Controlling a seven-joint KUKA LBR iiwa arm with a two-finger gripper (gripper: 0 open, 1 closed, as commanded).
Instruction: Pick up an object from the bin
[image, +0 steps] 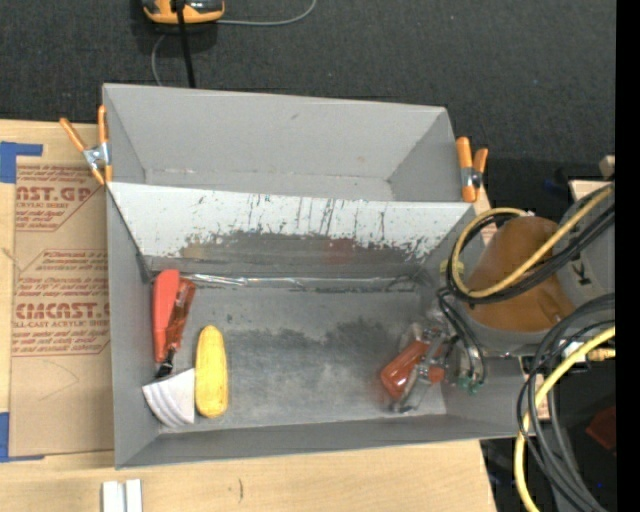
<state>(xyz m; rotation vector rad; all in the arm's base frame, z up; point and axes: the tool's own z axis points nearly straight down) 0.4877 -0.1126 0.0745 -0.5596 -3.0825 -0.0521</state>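
Seemingly at the grasp step; the gripper (432, 368) sits low in the right front corner of the bin (300, 350), against 1 small red-orange object (398, 373); whether it is clamped cannot be told; next calls for a secure hold, then lifting.

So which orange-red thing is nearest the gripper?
The small reddish one at the bin's right end, beside the gripper; the longer orange one lies by the left wall.

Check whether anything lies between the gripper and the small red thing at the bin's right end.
Nothing visible does. The gripper is right beside the small red thing, with bare bin floor around them. The yellow oblong piece, the orange tool and the white piece lie at the left wall, well away.
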